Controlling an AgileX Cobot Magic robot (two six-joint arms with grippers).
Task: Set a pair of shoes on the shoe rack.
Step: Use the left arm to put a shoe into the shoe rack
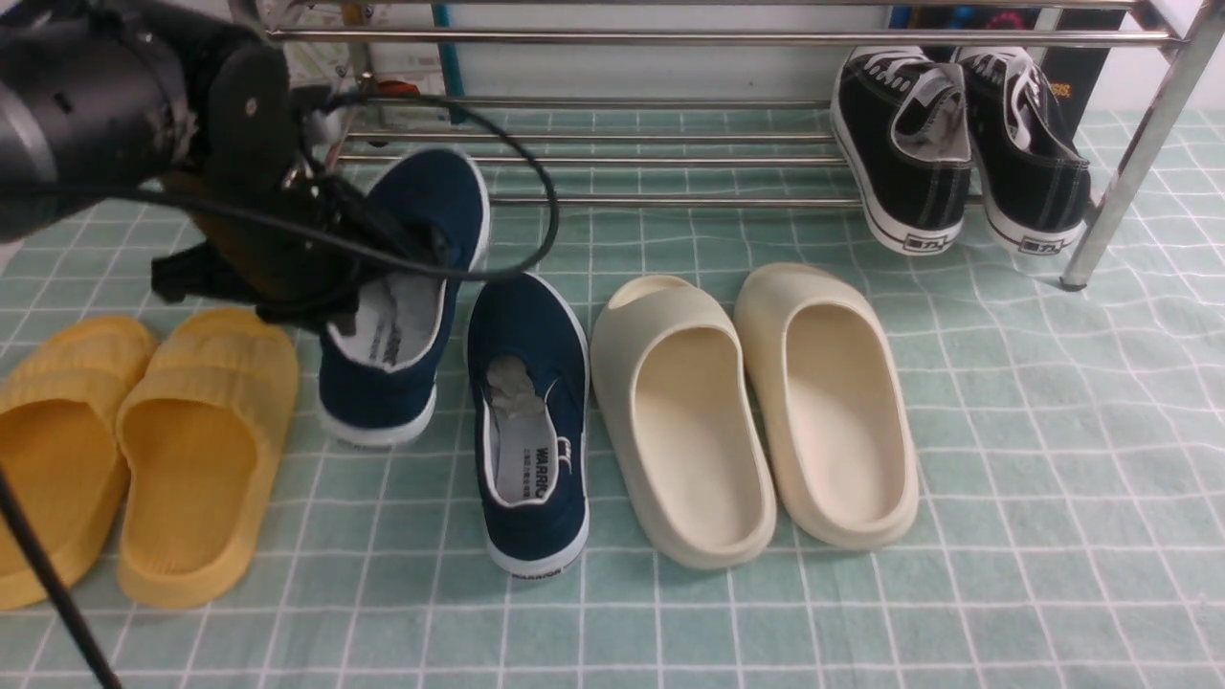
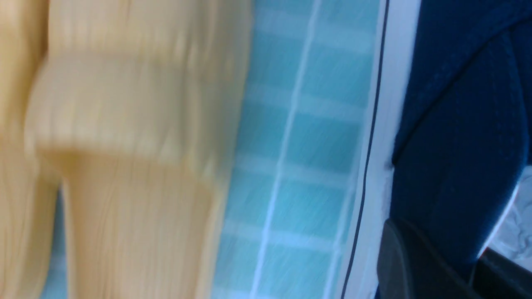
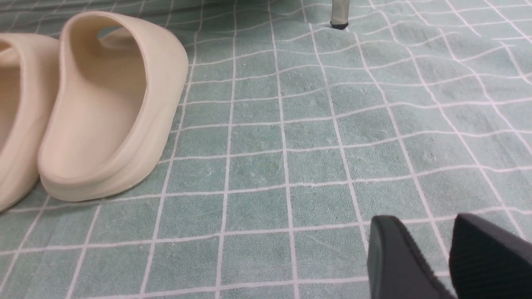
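- Covering the whole working surface, a mint-green cloth [image 1: 1053, 478] with a white grid lies slightly rippled. A white wall [image 1: 670, 72] shows behind the rails at the back.
- A pair of yellow slides [image 1: 144, 450] sits at the far left, side by side, toes pointing away from the robot.
- Just beside them, the left gripper [image 1: 378, 263] reaches into the collar of the held navy slip-on [image 1: 431, 201]. In the blurred left wrist view one dark finger [image 2: 415, 261] presses the outside of the shoe's side wall and another sits inside, so the jaws are clamped on that wall.
- This shoe is tilted, its toe near the lowest rails of the shoe rack [image 1: 670, 38]. I cannot tell whether its heel touches the cloth. A black cable [image 1: 536, 172] loops over it.
- The second navy slip-on [image 1: 531, 431] lies flat on the cloth just beside the first, its grey "WARRIOR" insole showing.
- A pair of cream slides [image 1: 756, 411] stands next, the two touching each other.
- Black lace-up sneakers [image 1: 957, 144] rest on the rack's lower rails at the right end, heels toward the robot, near a chrome leg.
- In its wrist view, the right gripper [image 3: 444, 257] hangs over bare cloth, jaws narrowly parted and holding nothing.
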